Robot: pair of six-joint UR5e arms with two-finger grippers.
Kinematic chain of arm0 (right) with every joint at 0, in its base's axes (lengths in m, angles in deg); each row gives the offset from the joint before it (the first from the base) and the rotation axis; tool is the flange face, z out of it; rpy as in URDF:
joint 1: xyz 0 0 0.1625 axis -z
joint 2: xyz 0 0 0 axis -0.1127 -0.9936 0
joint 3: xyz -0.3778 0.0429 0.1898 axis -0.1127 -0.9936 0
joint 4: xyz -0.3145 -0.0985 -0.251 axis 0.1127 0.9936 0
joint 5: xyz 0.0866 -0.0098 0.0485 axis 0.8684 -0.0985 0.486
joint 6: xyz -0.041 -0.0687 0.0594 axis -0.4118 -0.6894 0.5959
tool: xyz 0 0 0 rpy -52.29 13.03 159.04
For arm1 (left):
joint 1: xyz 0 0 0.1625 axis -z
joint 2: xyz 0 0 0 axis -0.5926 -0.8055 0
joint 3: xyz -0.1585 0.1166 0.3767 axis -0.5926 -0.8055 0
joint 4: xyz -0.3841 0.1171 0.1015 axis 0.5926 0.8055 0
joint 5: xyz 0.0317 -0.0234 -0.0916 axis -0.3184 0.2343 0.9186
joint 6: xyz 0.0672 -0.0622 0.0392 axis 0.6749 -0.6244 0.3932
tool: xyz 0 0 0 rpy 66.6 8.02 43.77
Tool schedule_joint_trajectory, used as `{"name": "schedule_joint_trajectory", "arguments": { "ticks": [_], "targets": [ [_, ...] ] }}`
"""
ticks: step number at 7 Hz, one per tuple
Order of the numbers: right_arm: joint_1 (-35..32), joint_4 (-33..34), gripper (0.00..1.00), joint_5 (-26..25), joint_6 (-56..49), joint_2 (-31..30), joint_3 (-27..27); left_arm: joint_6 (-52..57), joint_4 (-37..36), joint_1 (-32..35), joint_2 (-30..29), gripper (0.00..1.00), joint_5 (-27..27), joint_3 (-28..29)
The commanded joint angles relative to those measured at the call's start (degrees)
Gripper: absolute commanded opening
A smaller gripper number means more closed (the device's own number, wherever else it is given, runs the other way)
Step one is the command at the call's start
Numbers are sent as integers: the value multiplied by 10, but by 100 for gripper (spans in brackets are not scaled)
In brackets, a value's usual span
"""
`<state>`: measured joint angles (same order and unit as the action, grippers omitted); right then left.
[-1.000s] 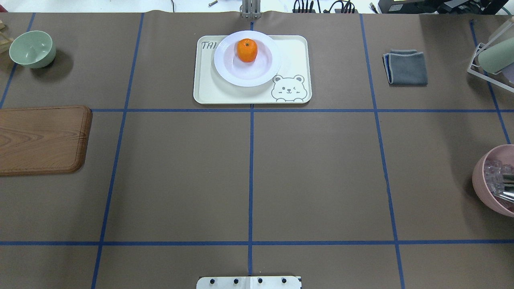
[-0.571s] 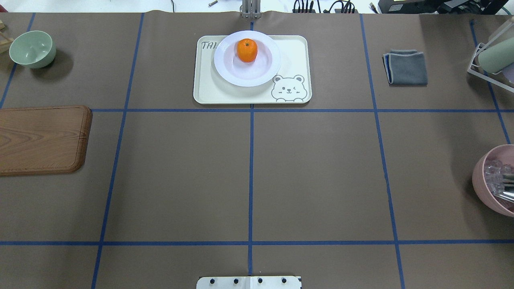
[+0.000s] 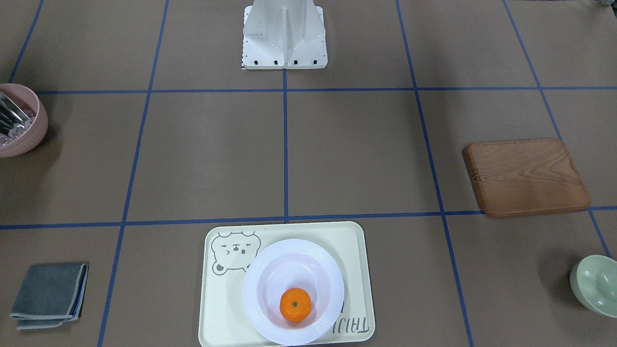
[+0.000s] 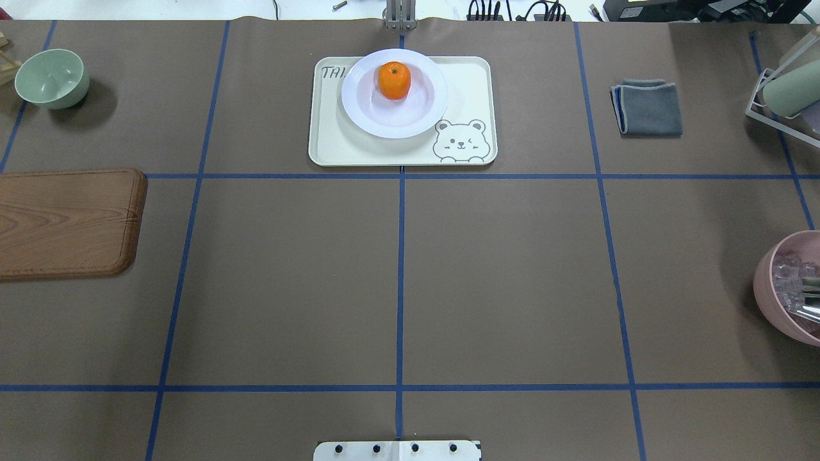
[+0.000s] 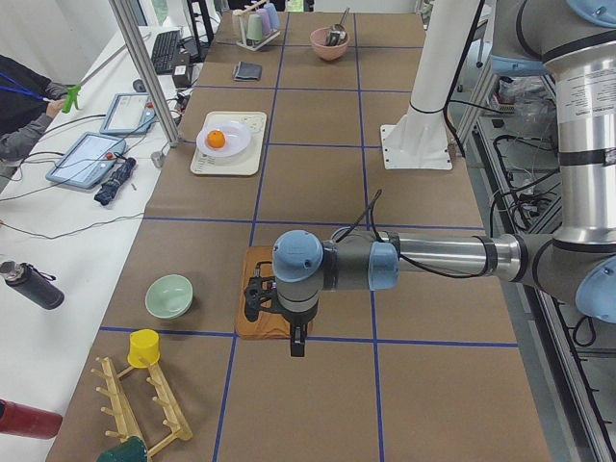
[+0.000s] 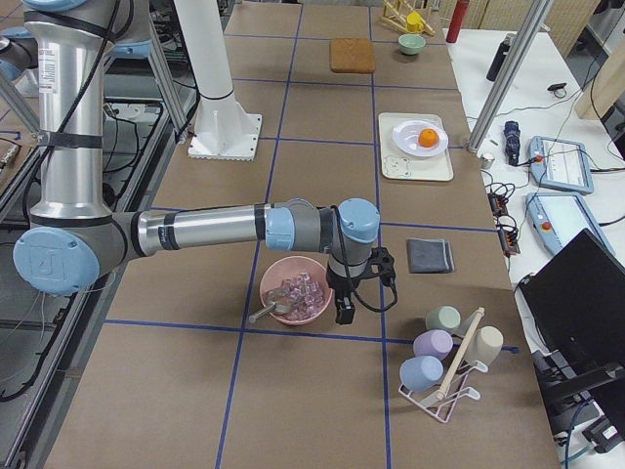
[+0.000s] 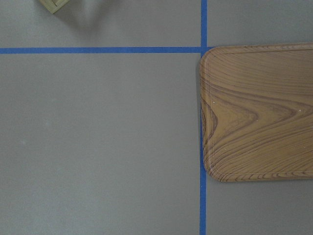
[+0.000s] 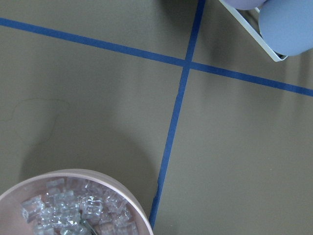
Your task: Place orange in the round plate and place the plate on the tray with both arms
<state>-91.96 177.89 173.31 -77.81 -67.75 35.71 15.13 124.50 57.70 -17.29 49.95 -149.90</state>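
Nothing on the table (image 4: 512, 288) had shifted since the earlier overhead pictures; every item lay where it had been.

Two arms were in view, only from the side cameras. One left arm (image 5: 443, 255) reached out level over the table's 9 o'clock side, and its left gripper (image 5: 297, 346) pointed down above the near edge of the wooden board. One right arm (image 6: 195, 230) reached over the 3 o'clock side, and its right gripper (image 6: 344, 313) hung just beside the pink bowl. Whether either pair of jaws stood apart or together could not be told from these views.

Seen from overhead, one tray (image 4: 339, 150) sat at the table's 12 o'clock, with its bear drawing in the 5 o'clock corner. One wooden board (image 4: 64, 221) lay at 9 o'clock. One round plate (image 4: 359, 109) rested on the tray, toward the tray's 11 o'clock, and covered part of the lettering.

Two bowls stood well apart: one pink bowl (image 4: 765, 288) of clear cubes at about 4 o'clock, and one green bowl (image 4: 51, 77) at about 10 o'clock. One folded grey cloth (image 4: 650, 109) lay at about 2 o'clock.

One orange (image 4: 394, 80) sat in the plate's sunken centre, toward its 12 o'clock, stem dot up.
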Motion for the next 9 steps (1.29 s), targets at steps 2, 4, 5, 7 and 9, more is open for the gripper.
{"name": "schedule_joint_trajectory", "arguments": {
  "ticks": [2, 4, 5, 7, 9],
  "targets": [
    [1, 0, 100, 23, 4, 1, -3, 0, 0, 0, 1, 98, 1, 0],
    [-1, -2, 100, 22, 3, -1, -1, 1, 0, 0, 1, 98, 0, 0],
    [-1, -2, 100, 21, 2, -2, -2, 1, 0, 0, 2, 98, 1, 0],
    [-2, -3, 100, 21, 2, -1, -2, 0, 0, 0, 4, 98, 0, 0],
    [-2, -2, 100, 21, 2, -3, -2, 1, 0, 0, 5, 98, 0, 1]
  ]
}}
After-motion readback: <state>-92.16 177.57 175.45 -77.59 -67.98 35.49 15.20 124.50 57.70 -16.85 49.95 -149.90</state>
